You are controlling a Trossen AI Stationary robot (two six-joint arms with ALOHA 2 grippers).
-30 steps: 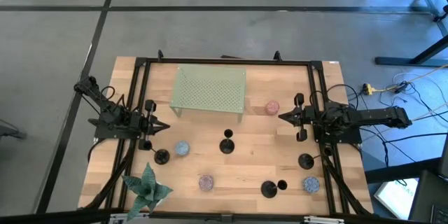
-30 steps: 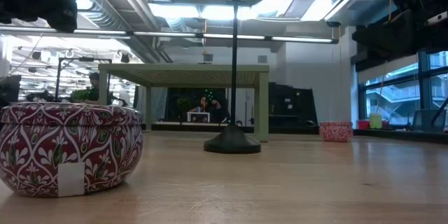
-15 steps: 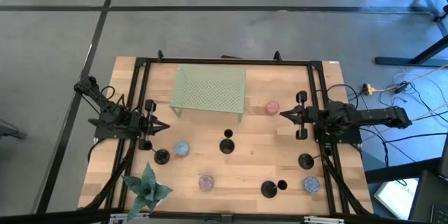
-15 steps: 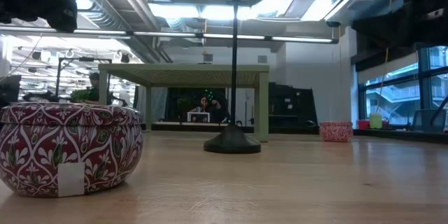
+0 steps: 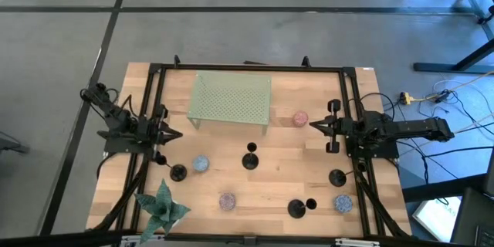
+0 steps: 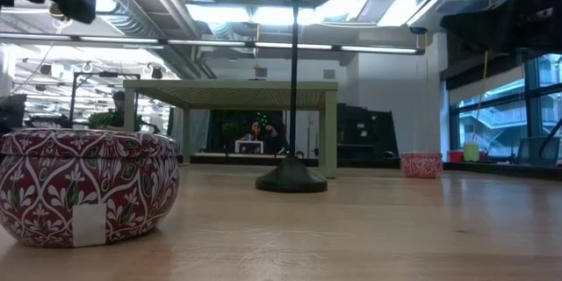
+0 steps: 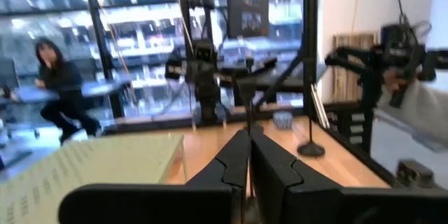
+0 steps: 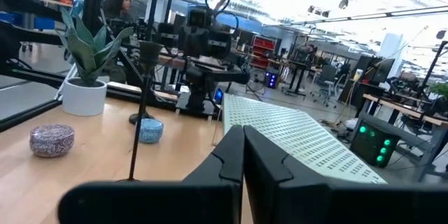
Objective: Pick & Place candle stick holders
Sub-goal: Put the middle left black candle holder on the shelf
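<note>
High view, grippers apart at table point(image 5: 231, 193) edges

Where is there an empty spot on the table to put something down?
Bare wood lies between the green perforated shelf and the middle candlestick holder, reaching toward the pink tin. Another open patch sits between that holder and the right-side holder. The front edge is crowded: plant, small tins, more holders. Both grippers, left and right, wait shut at the sides.

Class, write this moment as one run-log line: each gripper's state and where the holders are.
left gripper: shut, empty, table's left | right gripper: shut, empty, table's right | four black candlestick holders: standing on wooden table, none held
</note>
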